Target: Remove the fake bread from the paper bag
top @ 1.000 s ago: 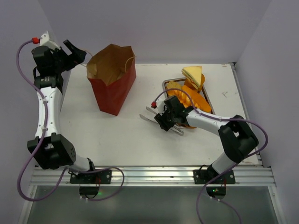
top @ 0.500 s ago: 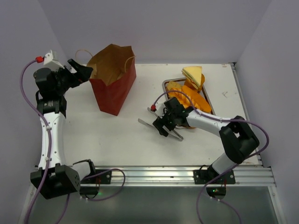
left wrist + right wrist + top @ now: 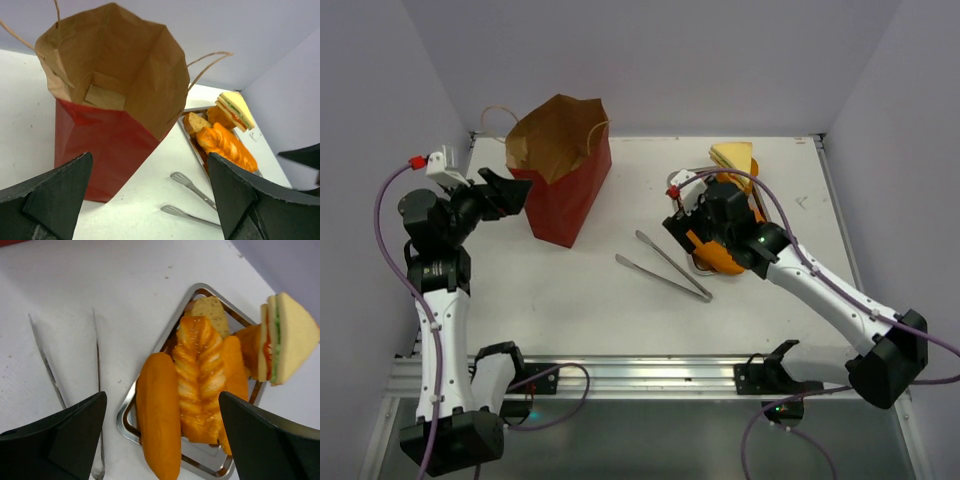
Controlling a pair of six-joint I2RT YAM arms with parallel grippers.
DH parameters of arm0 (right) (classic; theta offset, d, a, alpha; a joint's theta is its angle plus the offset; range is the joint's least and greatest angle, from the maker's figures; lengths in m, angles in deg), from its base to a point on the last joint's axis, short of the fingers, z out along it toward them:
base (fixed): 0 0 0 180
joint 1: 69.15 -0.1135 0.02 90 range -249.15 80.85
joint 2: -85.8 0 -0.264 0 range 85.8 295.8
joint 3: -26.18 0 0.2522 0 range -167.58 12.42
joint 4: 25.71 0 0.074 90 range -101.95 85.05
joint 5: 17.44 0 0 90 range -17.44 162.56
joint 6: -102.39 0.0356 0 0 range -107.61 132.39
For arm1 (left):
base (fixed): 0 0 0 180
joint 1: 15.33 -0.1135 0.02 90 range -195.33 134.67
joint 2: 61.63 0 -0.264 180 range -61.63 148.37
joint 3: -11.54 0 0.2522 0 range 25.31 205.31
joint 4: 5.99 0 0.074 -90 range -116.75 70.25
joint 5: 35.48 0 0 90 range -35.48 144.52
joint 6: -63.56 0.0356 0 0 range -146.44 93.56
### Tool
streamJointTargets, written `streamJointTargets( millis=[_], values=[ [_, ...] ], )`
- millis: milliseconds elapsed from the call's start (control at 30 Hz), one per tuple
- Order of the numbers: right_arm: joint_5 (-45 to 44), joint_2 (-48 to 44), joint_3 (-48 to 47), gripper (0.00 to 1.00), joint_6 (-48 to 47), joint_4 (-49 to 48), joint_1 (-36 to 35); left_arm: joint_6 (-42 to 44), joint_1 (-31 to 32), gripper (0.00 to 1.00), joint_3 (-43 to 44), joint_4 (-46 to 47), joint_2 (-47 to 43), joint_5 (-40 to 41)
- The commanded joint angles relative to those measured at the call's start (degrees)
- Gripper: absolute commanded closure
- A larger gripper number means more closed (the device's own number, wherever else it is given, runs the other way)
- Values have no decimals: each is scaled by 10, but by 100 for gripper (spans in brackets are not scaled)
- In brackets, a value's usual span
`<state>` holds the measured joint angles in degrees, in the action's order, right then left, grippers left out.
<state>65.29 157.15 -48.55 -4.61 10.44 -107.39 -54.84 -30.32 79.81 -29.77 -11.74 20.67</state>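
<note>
The paper bag (image 3: 560, 175) stands upright on the surface (image 3: 570, 290), on the left half, with its mouth open upward and its long axis vertical. The left jaws stand wide apart and grasp nothing. They are just beside the bag's left wall near the rim, and the bag lies directly ahead of them. The left wrist view looks down into the bag and shows only brown paper and the folded base. No bread can be seen inside, though the lowest corners are partly hidden. The fake bread (image 3: 200, 375) lies in a steel tray (image 3: 170, 337) on the right half of the surface, well apart from the bag. The elongated loaves are side by side with their long axes parallel to the tray's length, and a triangular sandwich (image 3: 290, 337) rests at the far end. The right jaws hover above the tray, released and empty, one on either side of the loaves, so the closing line runs across the loaves' width. A pair of tongs (image 3: 181, 178) lies flat on the surface between bag and tray. Judgement: the bread is all still in the tray and the bag appears empty. Any remaining check of the bag interior falls to the left arm (image 3: 438, 290), which is nearer to it. The right arm (image 3: 820, 290) is nearer the bread.
</note>
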Motion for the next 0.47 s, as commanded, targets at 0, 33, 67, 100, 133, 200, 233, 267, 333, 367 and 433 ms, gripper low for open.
streamJointTargets(
  millis=[0,33,67,100,133,200,233,267,333,367,433],
  values=[
    [-103,-44,-25,1,-10,-13,2,43,-4,0,-38,0,-36,-3],
    [-108,-51,-25,1,-9,-15,2,50,-3,1,-45,-3,-52,4],
    [-115,-57,-27,1,-7,-18,1,64,-3,0,-52,-7,-58,7],
    [-135,-63,-30,1,1,-19,1,71,-4,0,-62,-11,-65,11],
    [-146,-65,-32,1,1,-18,2,84,-3,0,-66,-15,-76,18],
    [-162,-75,-31,1,-8,-17,1,92,-3,0,-77,-25,-86,25],
    [-167,-82,-28,1,-13,-17,1,93,-3,0,-81,-25,-92,27],
    [-169,-86,-23,1,-17,-19,1,94,-3,0,-84,-25,-95,27],
    [-171,-91,-20,1,-24,-19,4,92,-3,0,-86,-25,-98,26],
    [-172,-92,-19,1,-30,-19,4,92,-3,1,-86,-29,-100,26],
    [-171,-94,-17,1,-30,-23,9,94,-3,1,-81,-34,-102,27]
  ],
)
